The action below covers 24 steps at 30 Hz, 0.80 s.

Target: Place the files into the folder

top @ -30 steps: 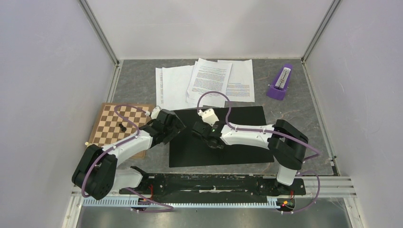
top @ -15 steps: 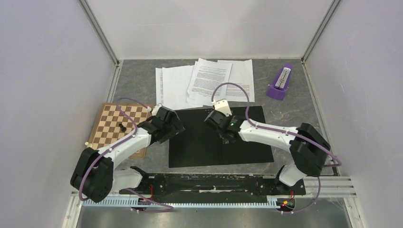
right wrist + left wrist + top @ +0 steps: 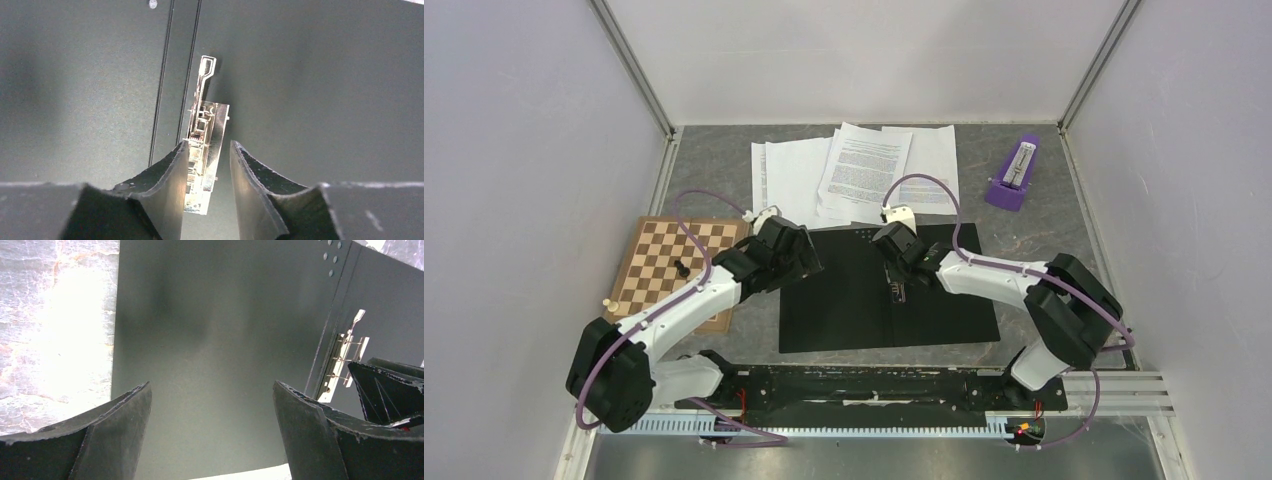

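Note:
The folder [image 3: 844,310] lies open on the table, black inside up, its metal clip [image 3: 897,290] along the spine. The files [image 3: 864,165] lie fanned out just behind it, white sheets with dense print. My left gripper [image 3: 809,263] hovers over the folder's left half [image 3: 215,315], jaws wide open [image 3: 211,385] and holding nothing. My right gripper [image 3: 900,280] points down at the spine. In the right wrist view its jaws [image 3: 209,143] stand a little apart over the near end of the clip [image 3: 205,100], with a gap still showing beside the clip.
A checkered chessboard [image 3: 674,270] with a black piece [image 3: 683,268] lies at the left, partly under my left arm. A purple metronome [image 3: 1014,175] stands at the back right. White walls close in the table on three sides.
My right gripper has shifted slightly back over the spine clip, and its jaws have parted. My left gripper has shifted slightly toward the back right, staying open.

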Tool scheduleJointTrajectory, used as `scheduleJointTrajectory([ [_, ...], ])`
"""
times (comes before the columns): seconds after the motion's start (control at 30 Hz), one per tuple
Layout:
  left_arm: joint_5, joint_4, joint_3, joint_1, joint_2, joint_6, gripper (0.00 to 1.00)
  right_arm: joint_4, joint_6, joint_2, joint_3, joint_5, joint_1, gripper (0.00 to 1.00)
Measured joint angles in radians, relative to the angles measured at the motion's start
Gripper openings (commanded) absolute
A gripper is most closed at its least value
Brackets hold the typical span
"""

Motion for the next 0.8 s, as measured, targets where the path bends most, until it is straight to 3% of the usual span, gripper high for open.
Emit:
scheduleJointTrajectory([
  [0.23, -0.010, -0.039, 0.018, -0.006, -0.001, 0.002, 0.96, 0.040, 0.003, 0.048, -0.020, -0.036, -0.009, 0.23],
  [0.43, -0.026, -0.049, 0.050, -0.010, -0.001, 0.002, 0.96, 0.057, 0.024, 0.048, -0.023, -0.048, -0.012, 0.04],
  [0.8, -0.027, -0.057, 0.064, -0.027, 0.035, 0.002, 0.96, 0.011, 0.076, -0.072, -0.118, -0.108, -0.010, 0.00],
])
